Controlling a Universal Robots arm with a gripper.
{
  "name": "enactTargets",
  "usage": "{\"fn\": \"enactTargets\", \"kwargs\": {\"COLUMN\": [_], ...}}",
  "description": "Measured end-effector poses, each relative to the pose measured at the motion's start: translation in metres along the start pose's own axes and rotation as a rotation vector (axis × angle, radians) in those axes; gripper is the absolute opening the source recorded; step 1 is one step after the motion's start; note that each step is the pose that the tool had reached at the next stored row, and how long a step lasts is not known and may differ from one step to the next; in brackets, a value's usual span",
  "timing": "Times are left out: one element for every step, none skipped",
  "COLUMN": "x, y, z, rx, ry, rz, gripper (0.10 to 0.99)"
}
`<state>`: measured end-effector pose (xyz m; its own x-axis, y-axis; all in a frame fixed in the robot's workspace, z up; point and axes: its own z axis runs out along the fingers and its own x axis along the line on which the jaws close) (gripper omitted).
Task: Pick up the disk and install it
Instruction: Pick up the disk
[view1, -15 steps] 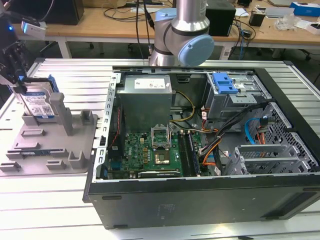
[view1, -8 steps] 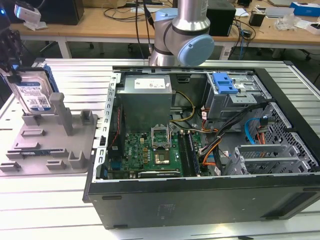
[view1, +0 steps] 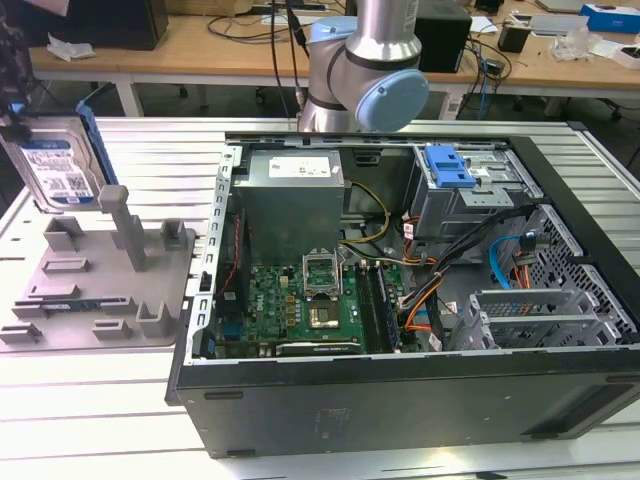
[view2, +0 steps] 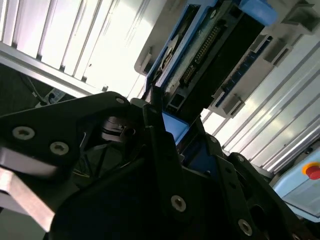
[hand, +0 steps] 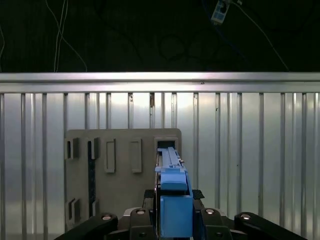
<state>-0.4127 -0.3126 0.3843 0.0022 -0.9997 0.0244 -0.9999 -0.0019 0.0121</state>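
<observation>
The tool (hand: 174, 196) is clamped on the disk (view1: 55, 165), its fingers pressed against the disk's two broad faces, as both wrist views show. The disk stands upright on edge in the grasp, with its labelled face turned outward in the exterior view. Directly beneath the tool lies the grey holder (view1: 100, 290) on the slatted bench (view1: 150, 150). The disk's far end lines up with one of the holder's slots. Whether it is fully clear of that slot or just at its mouth cannot be told, though in the exterior view it looks raised above it. So the pick-up appears done or nearly so, and the installing is all left to do. The open computer case (view1: 400, 390) sits well off to one side of the tool. The drive cage (view1: 470, 205) inside it, with its blue latch (view1: 448, 168), is not yet approached. The disk is nowhere near that bay and is held only by the tool.
</observation>
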Motion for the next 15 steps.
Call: {"fn": "enactTargets", "kwargs": {"x": [0.0002, 0.0004, 0.0006, 0.0007, 0.0008, 0.0009, 0.0011, 0.0013, 0.0014, 0.0016, 0.0018, 0.0021, 0.0028, 0.003, 0.0085], "y": [-0.0002, -0.0004, -0.0005, -0.0006, -0.0007, -0.0007, -0.0009, -0.001, -0.0012, -0.0013, -0.0015, -0.0018, -0.0021, -0.0021, -0.0035], "z": [-0.0085, -0.0176, -0.0227, -0.0271, -0.0333, -0.0376, -0.0467, -0.0536, -0.0591, -0.0665, -0.0738, -0.0861, -0.1031, -0.1031, -0.1092], "rx": [0.0, 0.0, 0.0, 0.0, 0.0, 0.0, 0.0, 0.0, 0.0, 0.0, 0.0, 0.0, 0.0, 0.0, 0.0], "ry": [0.0, 0.0, 0.0, 0.0, 0.0, 0.0, -0.0001, 0.0, -0.0001, 0.0, 0.0, 0.0, 0.0, 0.0, 0.0], "rz": [0.0, 0.0, 0.0, 0.0, 0.0, 0.0, 0.0, 0.0, 0.0, 0.0, 0.0, 0.0, 0.0, 0.0, 0.0], "gripper": [0.365, 0.365, 0.365, 0.365, 0.365, 0.365, 0.365, 0.365, 0.365, 0.365, 0.365, 0.365, 0.365, 0.365, 0.365]}}
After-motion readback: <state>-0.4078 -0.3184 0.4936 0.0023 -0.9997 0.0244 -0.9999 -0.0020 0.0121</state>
